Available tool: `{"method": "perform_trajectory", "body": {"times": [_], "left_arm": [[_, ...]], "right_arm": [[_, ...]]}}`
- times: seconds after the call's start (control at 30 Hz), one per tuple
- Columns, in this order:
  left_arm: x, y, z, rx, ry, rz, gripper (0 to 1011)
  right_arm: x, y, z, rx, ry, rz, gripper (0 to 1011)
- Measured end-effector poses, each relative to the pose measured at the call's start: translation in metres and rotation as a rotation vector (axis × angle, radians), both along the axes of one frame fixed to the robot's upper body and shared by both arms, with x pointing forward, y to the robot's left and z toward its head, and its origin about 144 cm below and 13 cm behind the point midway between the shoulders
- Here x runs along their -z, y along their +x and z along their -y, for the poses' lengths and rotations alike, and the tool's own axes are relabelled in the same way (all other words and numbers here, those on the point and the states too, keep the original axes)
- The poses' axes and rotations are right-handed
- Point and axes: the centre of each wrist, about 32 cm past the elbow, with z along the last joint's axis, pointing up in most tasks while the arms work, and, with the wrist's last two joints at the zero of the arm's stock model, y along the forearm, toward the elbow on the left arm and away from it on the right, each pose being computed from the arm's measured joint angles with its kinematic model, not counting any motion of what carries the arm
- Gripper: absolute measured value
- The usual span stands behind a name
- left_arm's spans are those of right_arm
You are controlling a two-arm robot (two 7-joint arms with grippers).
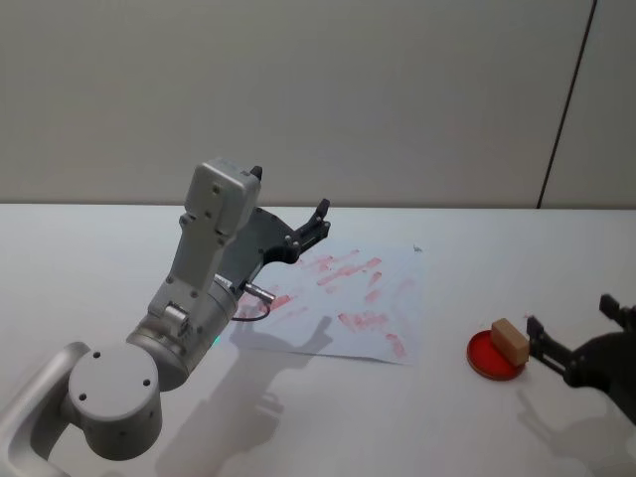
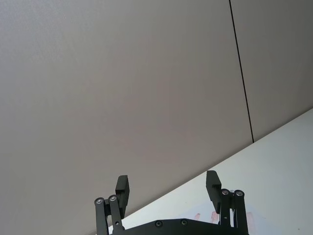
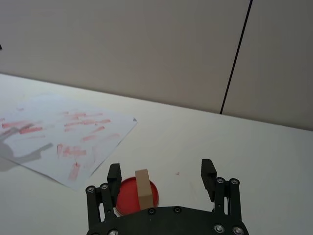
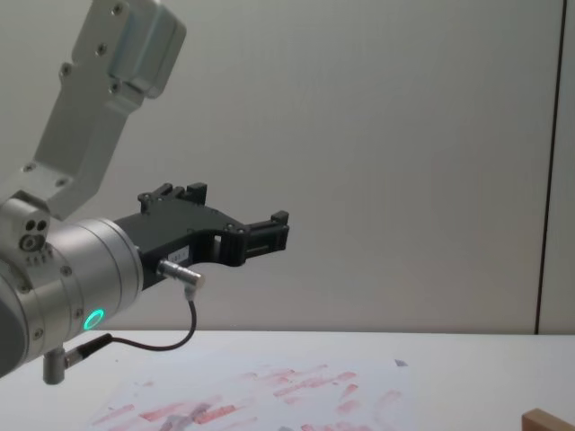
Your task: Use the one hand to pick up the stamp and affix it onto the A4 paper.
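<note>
Left gripper (image 4: pixel 277 230) high over A4 paper (image 4: pixel 269 395)

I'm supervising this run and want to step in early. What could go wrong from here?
1. The stamp stands on the red ink pad close to one finger of the open right gripper, not centred; closing could tip it or shove the pad.
2. The left gripper hangs open above the A4 paper; carrying the stamp over might bring the arms close.

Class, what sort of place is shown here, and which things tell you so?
Likely a robot test lab: a white table against plain wall panels, left gripper raised over the print-covered A4 paper, right gripper near the stamp on a red ink pad.
</note>
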Motion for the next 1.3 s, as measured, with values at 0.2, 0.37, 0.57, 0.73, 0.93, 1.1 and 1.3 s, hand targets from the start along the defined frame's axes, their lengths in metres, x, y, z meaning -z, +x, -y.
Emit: {"method": "perform_trajectory", "body": {"times": [0.2,0.37,0.57,0.73,0.93,1.1,1.3], "left_arm": [[0.000,0.000,0.000,0.000,0.000,0.000,1002],[0.000,0.000,0.000,0.000,0.000,0.000,1002],[0.000,0.000,0.000,0.000,0.000,0.000,1003],[0.000,0.000,0.000,0.000,0.000,0.000,1002],[0.000,0.000,0.000,0.000,0.000,0.000,1002],[0.000,0.000,0.000,0.000,0.000,0.000,1002],[0.000,0.000,0.000,0.000,0.000,0.000,1002]], "right_arm": [[0.003,0.005,0.002,-0.014,-0.041,-0.053,1001],[0.007,0.016,0.001,-0.040,-0.077,-0.106,1001],[0.011,0.029,-0.002,-0.067,-0.104,-0.157,1001],[0.015,0.040,-0.007,-0.087,-0.120,-0.192,1001],[0.017,0.052,-0.010,-0.099,-0.133,-0.219,1001],[0.019,0.062,-0.013,-0.108,-0.143,-0.235,1001],[0.021,0.069,-0.015,-0.115,-0.149,-0.244,1001]]}}
